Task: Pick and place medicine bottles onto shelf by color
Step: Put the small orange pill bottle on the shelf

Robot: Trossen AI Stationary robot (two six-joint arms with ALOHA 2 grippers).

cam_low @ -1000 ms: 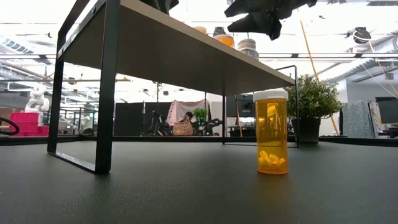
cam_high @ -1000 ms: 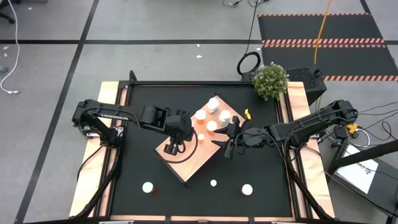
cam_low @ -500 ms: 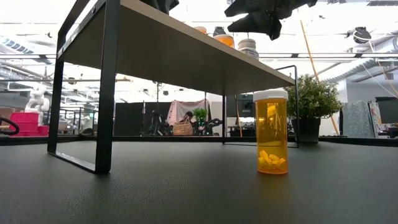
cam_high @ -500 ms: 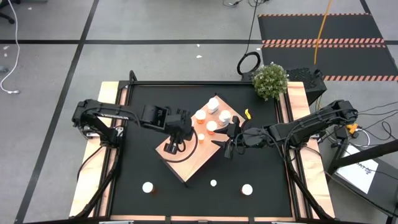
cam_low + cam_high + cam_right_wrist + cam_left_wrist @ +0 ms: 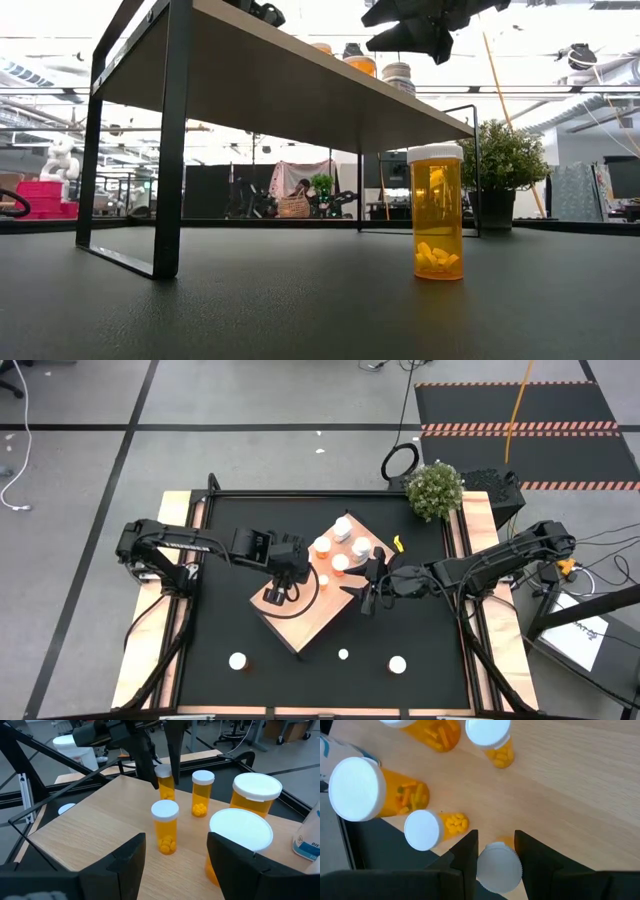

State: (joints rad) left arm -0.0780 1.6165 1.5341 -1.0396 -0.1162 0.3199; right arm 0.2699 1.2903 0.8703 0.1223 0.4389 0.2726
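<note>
The shelf (image 5: 300, 622), a pale wood board on dark legs, stands slantwise mid-table. Several bottles stand grouped on its far part (image 5: 340, 550), orange with white caps (image 5: 165, 827) among them. My left gripper (image 5: 275, 596) is over the shelf, shut on a small orange bottle with a white cap (image 5: 165, 782). At the shelf's right edge my right gripper (image 5: 366, 600) hovers open (image 5: 176, 840) with nothing between its fingers. Three white-capped bottles stand on their bases on the black mat near the front. My left gripper pinches the small orange bottle's white cap (image 5: 499, 867) between its two fingers (image 5: 467, 855). The fingers (image 5: 175, 745) slant steeply down from above. The bottle is upright below them; whether its base touches the shelf I cannot tell.
Three white-capped bottles (image 5: 238, 660) (image 5: 397, 663) stand on the mat near the front edge. A potted plant (image 5: 435, 488) sits at the far right corner and a small yellow object (image 5: 398, 543) lies beside the shelf. Bare board lies on the shelf's near half (image 5: 90, 830).
</note>
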